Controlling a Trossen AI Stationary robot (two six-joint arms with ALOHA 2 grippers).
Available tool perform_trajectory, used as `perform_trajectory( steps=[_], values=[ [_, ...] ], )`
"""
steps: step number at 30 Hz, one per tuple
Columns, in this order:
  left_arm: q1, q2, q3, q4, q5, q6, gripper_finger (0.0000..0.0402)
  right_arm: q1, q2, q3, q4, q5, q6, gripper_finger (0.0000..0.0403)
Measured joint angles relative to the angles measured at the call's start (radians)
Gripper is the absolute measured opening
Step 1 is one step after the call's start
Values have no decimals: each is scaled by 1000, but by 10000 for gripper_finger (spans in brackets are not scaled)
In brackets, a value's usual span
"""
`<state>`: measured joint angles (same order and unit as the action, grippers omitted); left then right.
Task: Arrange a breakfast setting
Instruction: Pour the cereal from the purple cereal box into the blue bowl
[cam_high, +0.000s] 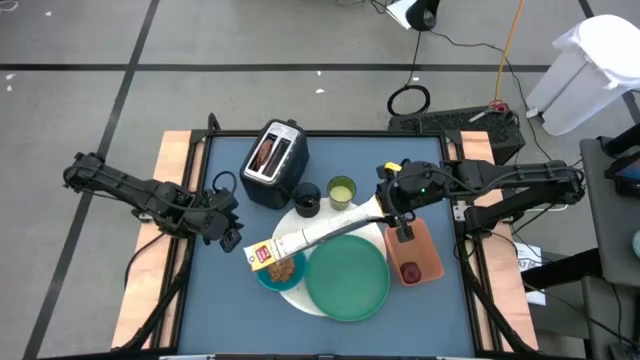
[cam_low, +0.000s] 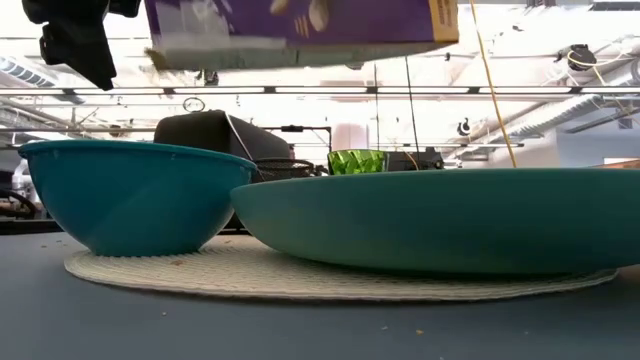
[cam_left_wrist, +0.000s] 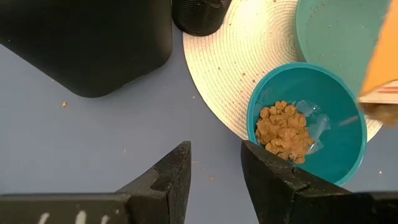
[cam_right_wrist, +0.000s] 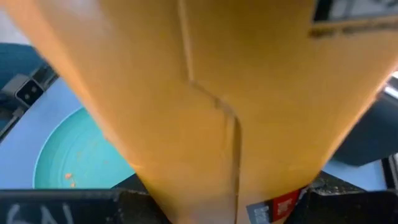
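My right gripper (cam_high: 390, 208) is shut on a yellow cereal box (cam_high: 315, 236) that slants down toward the table's left, its lower end above the small teal bowl (cam_high: 279, 271). The bowl holds brown cereal (cam_left_wrist: 283, 130) and stands on the white round placemat (cam_high: 296, 218), beside the large green plate (cam_high: 347, 278). A black cup (cam_high: 307, 200) and a yellow-green cup (cam_high: 341, 190) stand behind them. My left gripper (cam_left_wrist: 214, 174) hovers open over bare table left of the bowl, holding nothing. My right gripper pinches the cereal box's higher, right-hand end (cam_right_wrist: 224, 186) between its two fingers (cam_right_wrist: 339, 196), one on each broad face. The fingers come from the table's right, slanting down, and lie along the box. The box is lifted clear, tilted with its far end low over the bowl.
A silver-black toaster (cam_high: 273, 160) stands at the back left of the blue mat. An orange tray (cam_high: 415, 245) with a small red fruit (cam_high: 410, 272) lies right of the green plate, under my right arm. Wooden table strips run along both sides.
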<state>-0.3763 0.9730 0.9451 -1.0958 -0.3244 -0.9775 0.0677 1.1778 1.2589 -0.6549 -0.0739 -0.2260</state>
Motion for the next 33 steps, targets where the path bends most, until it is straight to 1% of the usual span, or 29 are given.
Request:
perform_trajectory(
  steps=[5, 8, 15, 22, 26, 33],
  values=[
    [0, 0, 0, 0, 0, 0, 145, 0, 18, -39, -30, 0, 7, 167],
    [0, 0, 0, 0, 0, 0, 145, 0, 25, -61, -11, 0, 13, 167],
    [0, 1, 0, 0, 0, 0, 145, 0, 26, -56, 24, -1, 8, 167],
    [0, 1, 0, 0, 0, 0, 145, 0, 48, -63, -8, -1, 6, 167],
    [0, 1, 0, 0, 0, 0, 145, 1, 42, -50, 30, -2, 5, 167],
    [0, 1, 0, 0, 0, 4, 145, 1, 60, -70, 9, -1, 6, 167]
  ],
)
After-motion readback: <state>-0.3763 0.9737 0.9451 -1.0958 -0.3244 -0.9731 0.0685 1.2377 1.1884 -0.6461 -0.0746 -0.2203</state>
